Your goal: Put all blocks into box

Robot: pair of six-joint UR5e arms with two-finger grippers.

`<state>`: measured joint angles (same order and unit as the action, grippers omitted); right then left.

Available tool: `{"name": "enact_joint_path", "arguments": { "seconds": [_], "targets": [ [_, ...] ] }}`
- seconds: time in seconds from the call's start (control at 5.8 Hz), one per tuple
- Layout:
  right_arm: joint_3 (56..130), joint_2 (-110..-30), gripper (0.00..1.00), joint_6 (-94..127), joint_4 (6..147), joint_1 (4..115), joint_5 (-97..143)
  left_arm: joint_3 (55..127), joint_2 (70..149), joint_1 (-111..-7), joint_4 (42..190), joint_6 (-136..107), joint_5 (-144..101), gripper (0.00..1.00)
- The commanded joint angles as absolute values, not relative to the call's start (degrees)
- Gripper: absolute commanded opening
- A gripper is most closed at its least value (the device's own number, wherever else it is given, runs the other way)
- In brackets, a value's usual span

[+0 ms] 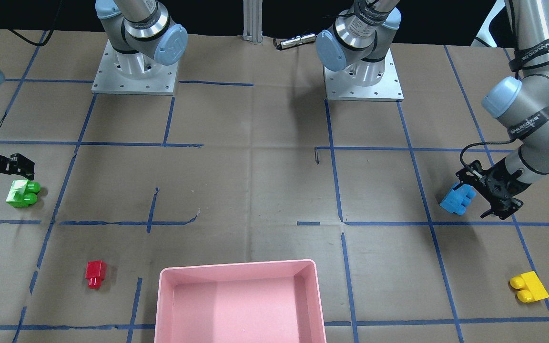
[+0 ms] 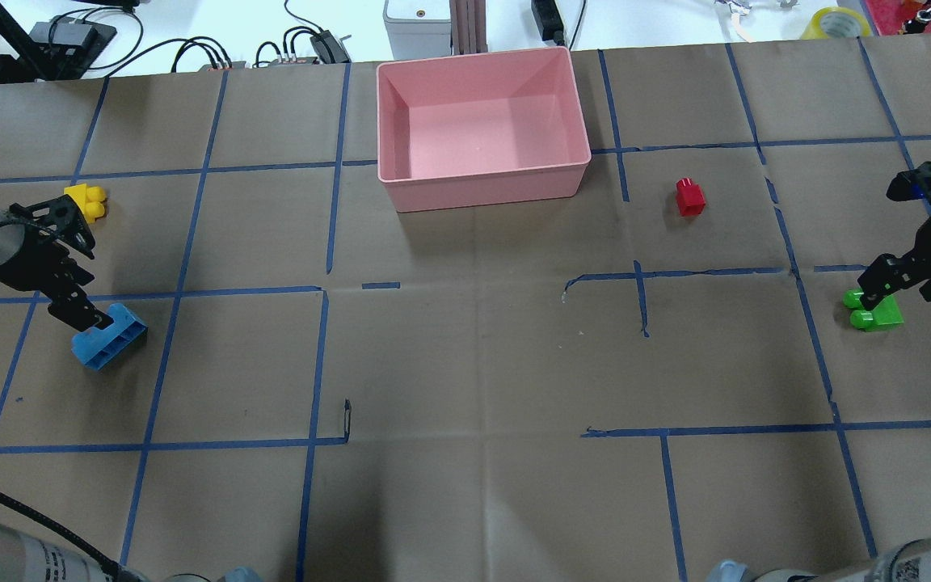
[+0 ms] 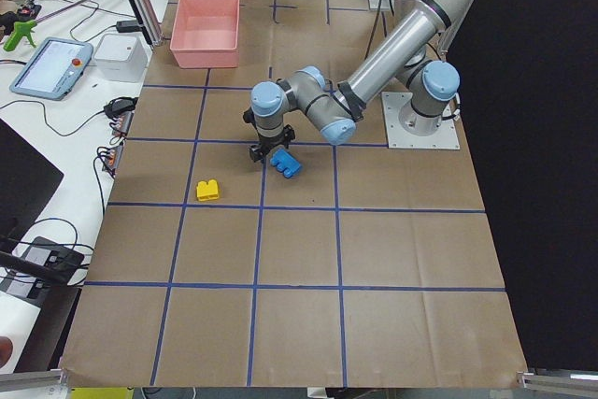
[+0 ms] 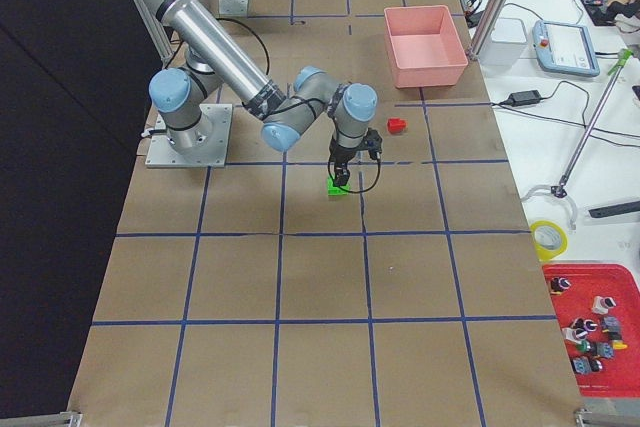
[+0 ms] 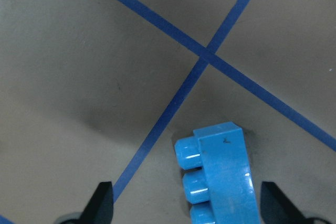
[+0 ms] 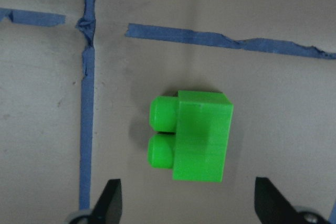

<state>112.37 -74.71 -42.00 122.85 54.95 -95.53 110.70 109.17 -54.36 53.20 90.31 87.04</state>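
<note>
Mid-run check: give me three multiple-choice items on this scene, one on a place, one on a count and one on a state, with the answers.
1. Which block lies between the fingers of the left end effector?
A. the red block
B. the light-blue block
C. the yellow block

2. How many blocks are inside the pink box?
A. none
B. one
C. two

3. The right end effector, by the green block, is:
A. open
B. shut on the block
C. shut on nothing

Answers:
1. B: the left wrist view shows the light-blue block between its fingertips.
2. A: the box is bare inside, and the red block and yellow block also lie on the table.
3. A: its fingertips stand wide apart and do not touch the block.
</note>
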Motion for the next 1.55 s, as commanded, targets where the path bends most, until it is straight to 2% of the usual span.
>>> {"name": "enact_joint_path", "arguments": {
  "seconds": [0.0, 0.52, 0.69, 1.03, 1.38],
  "targets": [
    [115.5, -72.8, 0.89, -44.0, 130.7, 53.1, -95.0, 115.2, 110.1, -54.3, 46.5, 90.5, 87.2, 0.99],
    [117.4, -72.2, 0.93, -43.7, 136.0, 53.4, -94.8, 115.8, 111.3, -52.2, 46.2, 91.2, 87.5, 0.98],
    [117.7, -72.5, 0.93, -43.3, 136.1, 53.8, -94.8, 115.8, 111.1, -52.2, 46.1, 91.2, 87.5, 0.83],
    [118.0, -72.7, 0.93, -43.1, 136.1, 54.1, -94.7, 115.8, 110.9, -52.4, 46.1, 90.9, 87.6, 0.69],
    [118.0, -72.2, 0.93, -43.2, 136.2, 54.3, -94.7, 115.0, 110.2, -52.6, 46.0, 90.6, 87.6, 0.46]
  ]
}}
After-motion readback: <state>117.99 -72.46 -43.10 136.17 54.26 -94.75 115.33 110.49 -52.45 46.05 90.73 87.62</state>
